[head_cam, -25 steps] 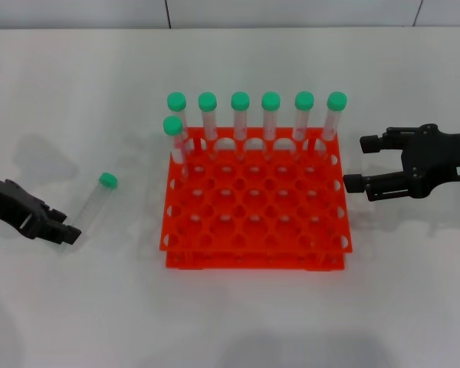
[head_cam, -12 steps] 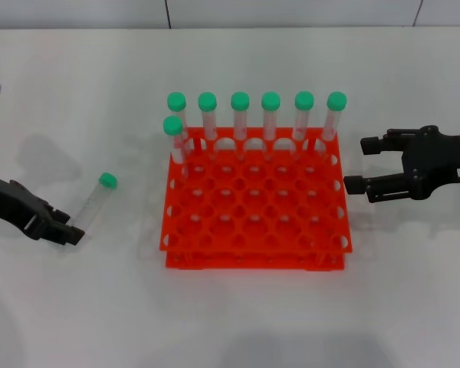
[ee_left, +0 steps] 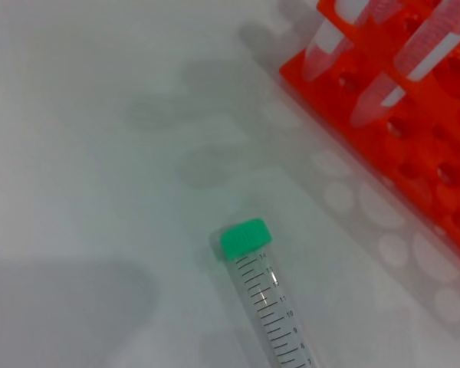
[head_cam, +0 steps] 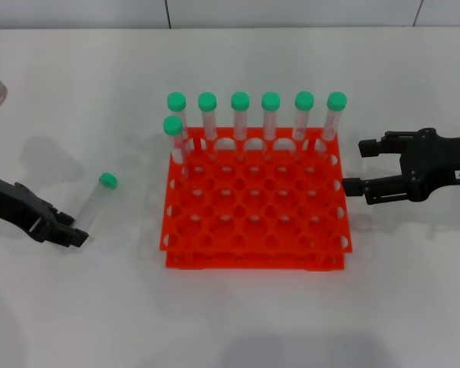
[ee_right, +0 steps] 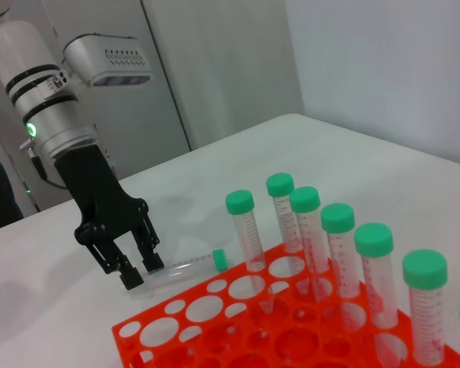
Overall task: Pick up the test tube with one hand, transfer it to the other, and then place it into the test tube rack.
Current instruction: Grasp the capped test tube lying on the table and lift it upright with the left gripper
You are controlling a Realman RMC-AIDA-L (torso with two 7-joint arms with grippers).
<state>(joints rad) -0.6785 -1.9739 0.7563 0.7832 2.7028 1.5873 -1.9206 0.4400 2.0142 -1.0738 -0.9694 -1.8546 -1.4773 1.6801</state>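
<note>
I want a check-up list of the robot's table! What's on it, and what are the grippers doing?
Surface: white table, bare around the rack.
Job's things: test tube lying flat, left of the test tube rack; seven capped tubes standing in the rack.
Clutter: nothing seen.
Grippers: left gripper open, straddling the lying tube's bottom end; right gripper open, beside the rack's right edge, holding nothing.
Cables: a short black cable at the left arm.
Surroundings: pale wall panels.
</note>
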